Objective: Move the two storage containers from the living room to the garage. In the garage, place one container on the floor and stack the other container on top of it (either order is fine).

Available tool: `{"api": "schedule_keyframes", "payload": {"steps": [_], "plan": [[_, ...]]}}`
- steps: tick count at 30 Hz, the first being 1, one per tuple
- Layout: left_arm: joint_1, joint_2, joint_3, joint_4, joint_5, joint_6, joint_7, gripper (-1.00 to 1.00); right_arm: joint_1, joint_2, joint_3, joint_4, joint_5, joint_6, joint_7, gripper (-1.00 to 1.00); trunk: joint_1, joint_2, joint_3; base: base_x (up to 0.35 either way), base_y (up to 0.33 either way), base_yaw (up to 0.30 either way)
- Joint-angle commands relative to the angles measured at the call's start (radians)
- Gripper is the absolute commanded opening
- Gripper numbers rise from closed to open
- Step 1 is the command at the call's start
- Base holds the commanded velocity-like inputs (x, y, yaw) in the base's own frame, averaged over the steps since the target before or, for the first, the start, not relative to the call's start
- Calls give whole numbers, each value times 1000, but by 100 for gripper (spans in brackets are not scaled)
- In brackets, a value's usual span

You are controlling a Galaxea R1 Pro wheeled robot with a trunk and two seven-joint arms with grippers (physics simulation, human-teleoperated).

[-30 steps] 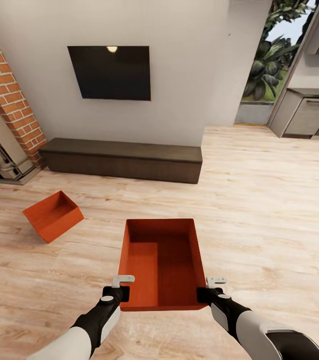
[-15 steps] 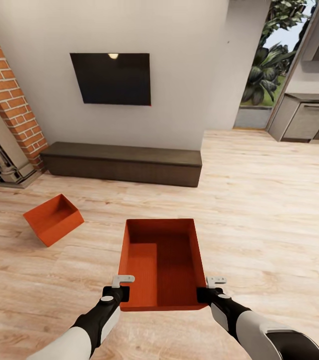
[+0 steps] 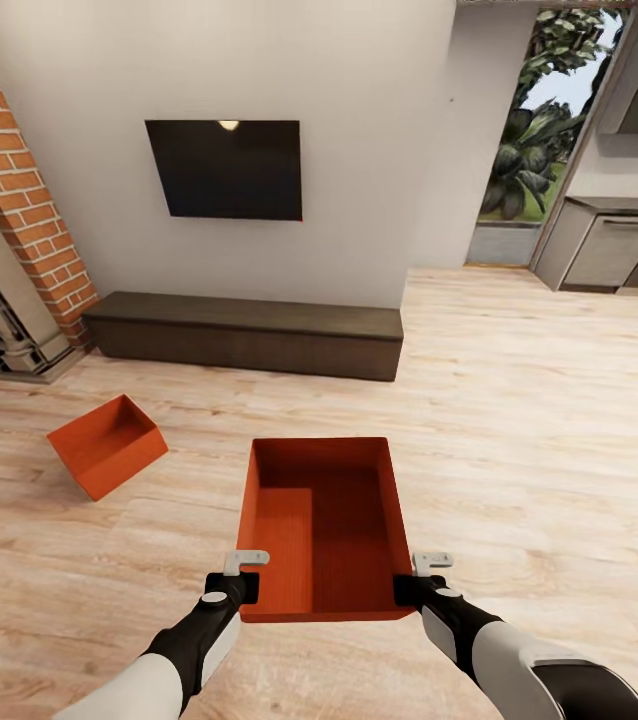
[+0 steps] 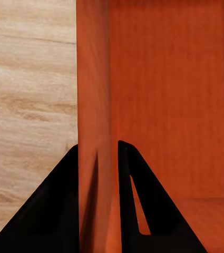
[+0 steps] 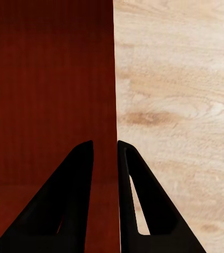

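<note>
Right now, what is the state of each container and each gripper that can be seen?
Held container: upright, empty, lifted, gripped on both side walls.
Second container: on the wood floor, empty, upright.
Left gripper: shut on the held container's wall.
Right gripper: shut on its opposite wall.

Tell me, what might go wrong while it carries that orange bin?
1. Each tool, left and right, pinches only a thin side wall of the held bin near its close end, so the bin could tilt or slip free.
2. The second bin lies apart on the wood floor, still needing a separate trip.
</note>
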Motion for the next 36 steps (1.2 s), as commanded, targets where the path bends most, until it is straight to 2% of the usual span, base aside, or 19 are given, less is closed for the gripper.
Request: {"api": "schedule_keyframes", "payload": {"steps": [1,36], "plan": [[-1,1,16,-5,-17,5,15,-100,0,1,-20,3,-1,-3,1,-100,1,-2,0,0,0,0],[-1,1,16,-3,-17,5,15,-100,0,1,-20,3,0,-3,1,-100,1,-2,56,0,0,0]]}}
